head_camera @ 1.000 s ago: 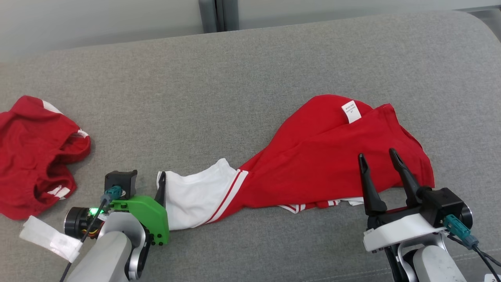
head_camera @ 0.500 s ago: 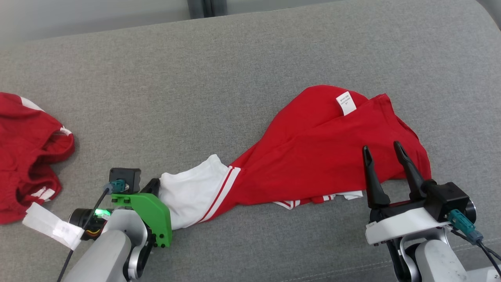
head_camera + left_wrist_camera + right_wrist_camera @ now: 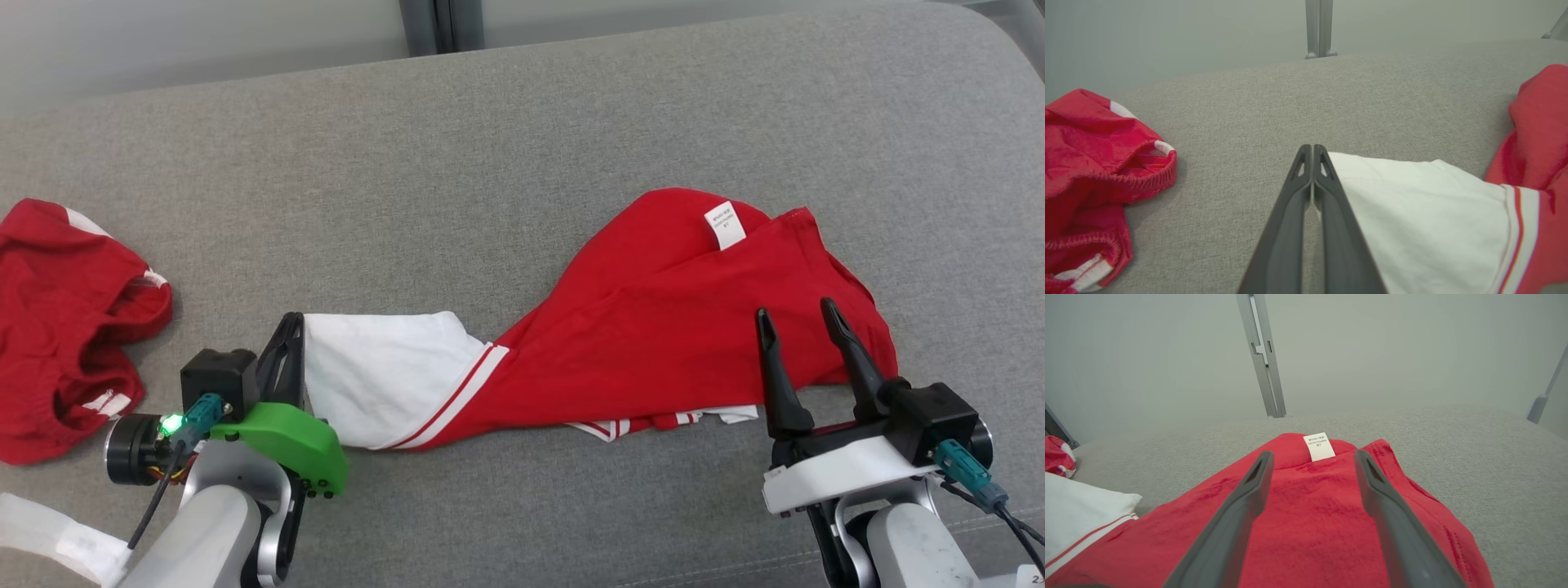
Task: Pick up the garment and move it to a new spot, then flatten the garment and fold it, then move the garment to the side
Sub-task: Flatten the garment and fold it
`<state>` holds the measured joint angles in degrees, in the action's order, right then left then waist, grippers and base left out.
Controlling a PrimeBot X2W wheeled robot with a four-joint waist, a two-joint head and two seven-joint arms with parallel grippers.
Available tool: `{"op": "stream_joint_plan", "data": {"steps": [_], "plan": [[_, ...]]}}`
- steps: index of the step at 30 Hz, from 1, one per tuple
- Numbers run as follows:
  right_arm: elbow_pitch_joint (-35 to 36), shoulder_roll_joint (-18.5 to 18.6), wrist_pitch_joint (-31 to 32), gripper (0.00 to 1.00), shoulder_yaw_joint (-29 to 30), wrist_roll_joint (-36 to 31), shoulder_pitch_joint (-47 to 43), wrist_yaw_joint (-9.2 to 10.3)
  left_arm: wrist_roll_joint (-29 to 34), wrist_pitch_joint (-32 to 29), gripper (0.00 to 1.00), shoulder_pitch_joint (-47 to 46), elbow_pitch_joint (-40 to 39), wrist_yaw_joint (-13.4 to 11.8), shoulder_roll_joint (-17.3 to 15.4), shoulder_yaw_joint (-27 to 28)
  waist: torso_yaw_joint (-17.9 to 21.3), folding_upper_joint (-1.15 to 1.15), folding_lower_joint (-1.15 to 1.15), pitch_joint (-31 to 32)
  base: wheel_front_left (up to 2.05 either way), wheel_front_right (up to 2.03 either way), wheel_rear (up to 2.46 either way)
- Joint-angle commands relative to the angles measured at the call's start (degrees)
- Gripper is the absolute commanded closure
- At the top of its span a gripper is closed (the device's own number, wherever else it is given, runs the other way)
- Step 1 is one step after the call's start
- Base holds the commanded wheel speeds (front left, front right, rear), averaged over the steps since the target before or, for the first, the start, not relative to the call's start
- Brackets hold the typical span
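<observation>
Garment (image 3: 653,327), red with a white sleeve (image 3: 384,376), lies stretched across the grey cushion (image 3: 506,155), nearer its front edge than its back edge; red body bunched toward the right edge, sleeve flat and reaching toward the left; striped trim between red and white; white label (image 3: 725,224) on the far fold of the body. Left hand (image 3: 291,320) pressed together at the sleeve's leftmost edge; in the left wrist view the fingers (image 3: 1327,192) are closed tip to tip with white cloth against their right side, and the hem looks pinched between them. Right hand (image 3: 793,310) spread wide, hovering over the near right part of the red body, clear of the cloth as far as can be told; right wrist view shows both fingers (image 3: 1241,498) apart above red fabric, label between their tips. Second red garment (image 3: 65,327), crumpled, at the cushion's left edge, well apart from the first.
</observation>
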<state>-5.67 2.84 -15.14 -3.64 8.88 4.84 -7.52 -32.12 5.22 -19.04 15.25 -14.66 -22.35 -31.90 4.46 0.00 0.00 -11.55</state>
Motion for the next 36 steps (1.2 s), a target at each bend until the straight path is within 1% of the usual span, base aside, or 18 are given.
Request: {"op": "stream_joint_plan", "data": {"steps": [1,7,10,12,15,17,19,21,22,23,24,27,30,36], "plan": [[-0.03,0.09,-0.01,0.0,-0.06,-0.23,-0.64,0.06,-0.29,0.58,1.0,1.14,-1.42,0.0,-0.32,0.18,-0.14,0.0,0.0,0.27,0.0,0.0,0.0],[0.55,0.1,-0.01,0.0,0.07,-0.41,-0.78,0.06,-2.19,-0.12,1.0,5.33,-9.44,0.54,-1.0,-0.47,-0.12,0.0,0.0,0.61,0.0,0.0,0.0],[0.87,0.09,-0.01,0.0,0.44,-0.51,-0.89,0.06,-3.29,-2.35,1.0,8.64,-12.92,1.08,-1.24,-2.08,-0.28,0.0,0.0,0.59,0.0,0.0,0.0],[1.04,0.09,-0.01,0.0,0.76,-0.57,-0.88,0.06,-4.04,-3.37,1.0,9.97,-14.28,1.76,-0.79,-3.39,-0.55,0.0,0.0,0.26,0.0,0.0,0.0],[1.25,0.08,0.0,0.0,0.73,-0.76,-0.61,0.06,-4.38,-3.74,1.0,11.06,-13.84,3.67,0.23,-5.87,-1.1,0.0,0.0,-0.56,0.0,0.0,0.0],[1.13,0.09,-0.01,0.0,0.64,-0.91,-0.15,0.06,-5.18,-3.53,1.0,11.08,-11.99,5.01,1.6,-7.01,-1.5,0.0,0.0,-0.98,0.0,0.0,0.0],[1.07,0.09,0.0,0.0,0.49,-0.95,0.14,0.06,-3.98,-2.94,1.0,9.9,-9.8,5.43,2.24,-8.0,-1.8,0.0,0.0,-1.32,0.0,0.0,0.0],[1.07,0.09,0.0,0.0,0.47,-1.03,0.28,0.06,-2.48,-1.32,1.0,8.61,-8.29,4.93,3.1,-8.37,-2.05,0.0,0.0,-1.5,0.0,0.0,0.0],[1.09,0.1,-0.01,0.0,0.5,-1.07,0.23,0.06,-1.58,-0.72,0.84,8.26,-7.64,4.68,3.34,-8.77,-2.2,0.0,0.0,-1.51,0.0,0.0,0.0],[1.09,0.1,-0.01,0.0,0.55,-1.09,0.16,0.06,-0.72,-0.29,0.58,8.12,-7.21,4.63,3.36,-9.16,-2.33,0.0,0.0,-1.48,0.0,0.0,0.0],[1.06,0.09,-0.01,0.0,0.64,-1.13,0.09,0.06,0.71,0.21,0.0,7.55,-6.84,4.58,2.9,-10.0,-2.5,0.0,0.0,-1.44,0.0,0.0,0.0],[0.93,0.09,0.0,0.0,0.83,-1.21,-0.16,0.06,3.83,0.02,0.0,6.93,-5.67,3.77,1.59,-11.72,-2.84,0.0,0.0,-1.27,0.0,0.0,0.0],[0.9,0.1,-0.01,0.0,0.77,-1.34,-0.2,0.07,5.72,-0.12,0.0,6.91,-5.63,2.57,1.06,-12.41,-2.95,0.0,0.0,-1.18,0.0,0.0,0.0],[0.88,0.09,0.0,0.0,0.69,-0.85,-0.05,0.06,6.59,0.02,0.0,6.4,-7.01,1.57,0.36,-12.7,-3.23,0.0,0.0,-1.44,0.0,0.0,0.0]]}}
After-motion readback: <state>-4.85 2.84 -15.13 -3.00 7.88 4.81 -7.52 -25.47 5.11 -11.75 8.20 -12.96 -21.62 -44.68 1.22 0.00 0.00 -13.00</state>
